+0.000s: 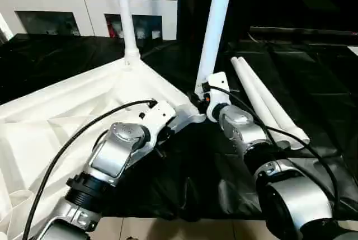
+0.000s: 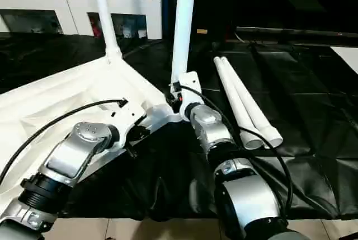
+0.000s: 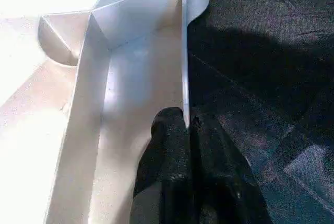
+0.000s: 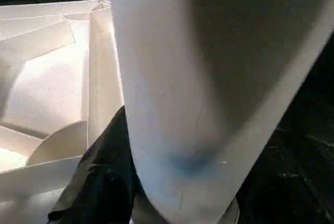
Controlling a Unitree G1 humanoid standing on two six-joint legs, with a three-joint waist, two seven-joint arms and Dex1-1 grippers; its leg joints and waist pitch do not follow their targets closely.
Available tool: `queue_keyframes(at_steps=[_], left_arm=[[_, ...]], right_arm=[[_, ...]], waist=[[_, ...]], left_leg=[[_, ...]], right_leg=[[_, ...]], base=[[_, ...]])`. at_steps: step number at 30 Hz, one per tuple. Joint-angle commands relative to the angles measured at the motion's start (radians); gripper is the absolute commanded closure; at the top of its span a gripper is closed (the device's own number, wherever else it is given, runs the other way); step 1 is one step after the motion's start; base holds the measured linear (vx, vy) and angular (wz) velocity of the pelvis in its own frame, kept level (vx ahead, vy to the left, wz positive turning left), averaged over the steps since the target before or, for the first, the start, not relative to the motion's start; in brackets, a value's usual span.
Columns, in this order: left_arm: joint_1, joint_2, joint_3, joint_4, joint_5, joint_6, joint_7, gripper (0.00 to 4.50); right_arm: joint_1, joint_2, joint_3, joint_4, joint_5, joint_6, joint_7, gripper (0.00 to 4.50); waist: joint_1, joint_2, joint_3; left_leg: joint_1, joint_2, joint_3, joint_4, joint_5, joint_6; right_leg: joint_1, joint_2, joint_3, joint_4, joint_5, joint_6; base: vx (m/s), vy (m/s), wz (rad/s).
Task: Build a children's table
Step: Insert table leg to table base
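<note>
The white plastic tabletop (image 1: 61,122) lies upside down on a black sheet (image 1: 313,100), its ribbed underside facing up. One white tube leg (image 1: 125,16) stands upright in the far corner socket. A second leg (image 1: 215,27) rises, slightly tilted, at the near right corner of the tabletop, its lower end beside the corner's rim.

The right gripper (image 1: 202,92) is at the base of this second leg, and its fingers (image 4: 99,182) are closed around the tube, which looms large and close in the right wrist view. The left gripper (image 3: 187,130) is at the tabletop's front edge, near that same corner; its fingers (image 3: 167,151) are pinched together on the thin upright rim of the tabletop, one on each side of the wall.

Two more legs (image 1: 268,103) lie side by side, touching each other, on the black sheet to the right of the tabletop. Behind the work stands a white cabinet (image 1: 89,5) with glass doors.
</note>
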Motion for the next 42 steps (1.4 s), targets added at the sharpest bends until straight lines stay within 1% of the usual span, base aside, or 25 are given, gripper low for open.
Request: queue_keyframes(at_steps=[1, 3, 6, 8, 10, 13, 15, 16, 18, 19, 21, 22, 23, 24, 27, 28, 31, 32, 35, 37, 38, 39, 40, 41, 42], left_arm=[[-0.049, -0.008, 0.007, -0.073, -0.010, -0.018, 0.007, 4.50], [-0.048, -0.005, 0.007, -0.072, -0.013, -0.034, 0.001, 4.50], [-0.048, 0.003, 0.004, -0.068, -0.024, -0.072, -0.020, 4.50], [-0.049, 0.005, 0.003, -0.067, -0.027, -0.078, -0.024, 4.50], [-0.050, 0.011, 0.000, -0.064, -0.032, -0.103, -0.037, 4.50], [-0.048, 0.021, -0.003, -0.060, -0.039, -0.132, -0.057, 4.50], [-0.045, 0.028, -0.006, -0.057, -0.047, -0.160, -0.077, 4.50], [-0.044, 0.032, -0.009, -0.055, -0.051, -0.181, -0.089, 4.50], [-0.040, 0.047, -0.010, -0.034, -0.063, -0.239, -0.127, 4.50], [-0.040, 0.050, -0.010, -0.025, -0.068, -0.262, -0.140, 4.50], [-0.040, 0.062, -0.008, 0.001, -0.078, -0.306, -0.171, 4.50], [-0.040, 0.074, -0.006, 0.020, -0.088, -0.323, -0.197, 4.50], [-0.040, 0.074, -0.006, 0.020, -0.088, -0.323, -0.197, 4.50], [-0.040, 0.081, -0.006, 0.031, -0.095, -0.345, -0.217, 4.50], [-0.040, 0.097, -0.008, 0.045, -0.108, -0.380, -0.261, 4.50], [-0.040, 0.106, -0.010, 0.053, -0.116, -0.406, -0.289, 4.50], [-0.037, 0.128, -0.019, 0.065, -0.135, -0.444, -0.362, 4.50], [-0.037, 0.132, -0.021, 0.070, -0.139, -0.455, -0.377, 4.50], [-0.037, 0.150, -0.031, 0.087, -0.153, -0.495, -0.437, 4.50], [-0.040, 0.159, -0.036, 0.103, -0.164, -0.518, -0.475, 4.50], [-0.040, 0.160, -0.036, 0.105, -0.165, -0.521, -0.479, 4.50], [-0.040, 0.162, -0.037, 0.108, -0.166, -0.526, -0.487, 4.50], [-0.041, 0.163, -0.038, 0.113, -0.167, -0.535, -0.497, 4.50], [-0.045, 0.164, -0.037, 0.128, -0.168, -0.554, -0.516, 4.50], [-0.045, 0.164, -0.037, 0.128, -0.168, -0.554, -0.516, 4.50]], right_arm=[[0.048, 0.012, 0.005, 0.108, -0.016, 0.055, -0.002, 1.74], [0.041, 0.012, 0.000, 0.105, -0.015, 0.047, 0.005, 1.59], [0.023, 0.009, -0.017, 0.097, -0.004, 0.024, 0.029, 1.21], [0.018, 0.007, -0.020, 0.094, -0.002, 0.018, 0.036, 0.99], [0.011, 0.000, -0.016, 0.087, -0.009, 0.008, 0.043, 0.90], [0.006, -0.018, -0.006, 0.052, -0.013, -0.007, 0.089, 0.57], [0.011, -0.028, -0.001, 0.022, -0.011, -0.007, 0.119, 0.51], [0.013, -0.031, 0.000, 0.010, -0.010, -0.006, 0.131, 0.38], [0.039, -0.059, 0.015, -0.071, -0.004, 0.000, 0.220, 0.38], [0.048, -0.068, 0.019, -0.095, -0.001, 0.003, 0.246, 0.38], [0.085, -0.102, 0.040, -0.180, 0.005, 0.022, 0.316, 0.38], [0.123, -0.139, 0.062, -0.262, 0.009, 0.039, 0.380, 0.38], [0.123, -0.139, 0.062, -0.262, 0.009, 0.039, 0.380, 0.38], [0.146, -0.162, 0.073, -0.309, 0.012, 0.048, 0.416, 0.38], [0.190, -0.215, 0.094, -0.401, 0.016, 0.074, 0.482, 0.38], [0.212, -0.240, 0.099, -0.446, 0.015, 0.088, 0.509, 0.38], [0.268, -0.308, 0.111, -0.549, 0.030, 0.113, 0.591, 0.38], [0.280, -0.321, 0.114, -0.572, 0.035, 0.121, 0.611, 0.38], [0.326, -0.370, 0.123, -0.646, 0.058, 0.157, 0.684, 0.38], [0.361, -0.403, 0.133, -0.695, 0.062, 0.188, 0.720, 0.38], [0.364, -0.405, 0.134, -0.699, 0.061, 0.191, 0.722, 0.38], [0.371, -0.411, 0.136, -0.708, 0.061, 0.196, 0.727, 0.65], [0.376, -0.416, 0.137, -0.712, 0.058, 0.200, 0.729, 0.65], [0.391, -0.425, 0.138, -0.744, 0.059, 0.225, 0.731, 0.65], [0.391, -0.425, 0.138, -0.744, 0.059, 0.225, 0.731, 0.80]], waist=[[0.007, 0.017, -0.045], [0.008, 0.021, -0.045], [0.009, 0.021, -0.051], [0.010, 0.025, -0.052], [0.010, 0.021, -0.052], [0.015, 0.025, -0.051], [0.016, 0.025, -0.051], [0.020, 0.025, -0.053], [0.024, 0.024, -0.053], [0.032, 0.024, -0.057], [0.036, 0.025, -0.059], [0.042, 0.026, -0.062], [0.046, 0.026, -0.063], [0.048, 0.030, -0.066], [0.052, 0.027, -0.061], [0.053, 0.026, -0.057], [0.056, 0.024, -0.056], [0.059, 0.024, -0.056], [0.061, 0.023, -0.054], [0.061, 0.028, -0.054], [0.061, 0.025, -0.054], [0.062, 0.029, -0.054], [0.059, 0.026, -0.056], [0.058, 0.032, -0.056], [0.057, 0.027, -0.055]], left_leg=[[0.017, 0.014, -0.005, -0.082, -0.400, -0.045], [0.015, 0.014, -0.006, -0.082, -0.385, -0.044], [0.011, 0.013, -0.003, -0.077, -0.323, -0.033], [0.009, 0.013, -0.002, -0.074, -0.289, -0.027], [0.005, 0.012, 0.000, -0.071, -0.261, -0.015], [0.006, 0.012, 0.003, -0.067, -0.228, 0.005], [0.005, 0.012, 0.003, -0.066, -0.218, 0.011], [0.004, 0.012, 0.004, -0.062, -0.187, 0.020], [0.005, 0.012, 0.005, -0.060, -0.169, 0.028], [0.007, 0.013, 0.006, -0.055, -0.135, 0.043], [0.005, 0.009, 0.007, -0.050, -0.098, 0.054], [0.005, 0.010, 0.008, -0.045, -0.069, 0.068], [0.006, 0.010, 0.006, -0.043, -0.058, 0.072], [0.005, 0.011, 0.007, -0.040, -0.037, 0.078], [0.005, 0.012, 0.009, -0.041, -0.077, 0.071], [0.004, 0.012, 0.007, -0.045, -0.110, 0.065], [0.005, 0.014, 0.007, -0.047, -0.143, 0.052], [0.009, 0.016, 0.008, -0.047, -0.152, 0.049], [0.006, 0.017, 0.008, -0.048, -0.168, 0.047], [0.005, 0.016, 0.006, -0.048, -0.170, 0.043], [0.004, 0.016, 0.006, -0.049, -0.175, 0.042], [0.004, 0.016, 0.005, -0.049, -0.177, 0.039], [0.003, 0.015, 0.004, -0.048, -0.173, 0.037], [0.003, 0.015, 0.003, -0.048, -0.172, 0.036], [0.003, 0.014, 0.004, -0.047, -0.172, 0.039]], right_leg=[[0.027, -0.037, 0.028, -0.084, -0.258, -0.175], [0.029, -0.037, 0.028, -0.081, -0.234, -0.179], [0.036, -0.036, 0.028, -0.072, -0.140, -0.203], [0.039, -0.035, 0.027, -0.067, -0.093, -0.221], [0.044, -0.036, 0.026, -0.062, -0.062, -0.231], [0.045, -0.038, 0.026, -0.063, -0.057, -0.240], [0.047, -0.038, 0.026, -0.061, -0.048, -0.244], [0.049, -0.038, 0.026, -0.056, -0.018, -0.249], [0.048, -0.036, 0.026, -0.055, 0.004, -0.251], [0.048, -0.035, 0.026, -0.049, 0.049, -0.253], [0.051, -0.030, 0.025, -0.045, 0.098, -0.254], [0.048, -0.029, 0.024, -0.039, 0.148, -0.254], [0.049, -0.028, 0.023, -0.037, 0.163, -0.254], [0.046, -0.029, 0.023, -0.032, 0.193, -0.263], [0.046, -0.029, 0.023, -0.036, 0.154, -0.263], [0.048, -0.031, 0.023, -0.041, 0.102, -0.254], [0.048, -0.034, 0.025, -0.047, 0.043, -0.243], [0.045, -0.036, 0.027, -0.047, 0.032, -0.240], [0.046, -0.036, 0.027, -0.050, 0.003, -0.235], [0.046, -0.036, 0.026, -0.049, -0.005, -0.236], [0.046, -0.037, 0.027, -0.050, -0.014, -0.235], [0.045, -0.037, 0.027, -0.049, -0.016, -0.236], [0.047, -0.037, 0.026, -0.048, -0.009, -0.240], [0.046, -0.037, 0.025, -0.047, -0.006, -0.244], [0.047, -0.036, 0.026, -0.049, -0.008, -0.243]], base=[[0.000, 0.000, 0.00], [0.000, 0.000, 0.00], [0.000, 0.000, 0.00], [0.000, 0.000, 0.00], [0.000, 0.000, 0.00], [0.000, 0.000, 0.00], [0.000, 0.000, 0.00], [0.000, 0.000, 0.00], [0.000, 0.000, 0.00], [0.000, 0.000, 0.00], [0.000, 0.000, 0.00], [0.000, 0.000, 0.00], [0.000, 0.000, 0.00], [0.000, 0.000, 0.00], [0.000, 0.000, 0.00], [0.000, 0.000, 0.00], [0.000, 0.000, 0.00], [0.000, 0.000, 0.00], [0.000, 0.000, 0.00], [0.000, 0.000, 0.00], [0.000, 0.000, 0.00], [0.000, 0.000, 0.00], [0.000, 0.000, 0.00], [0.000, 0.000, 0.00], [0.000, 0.000, 0.00]])
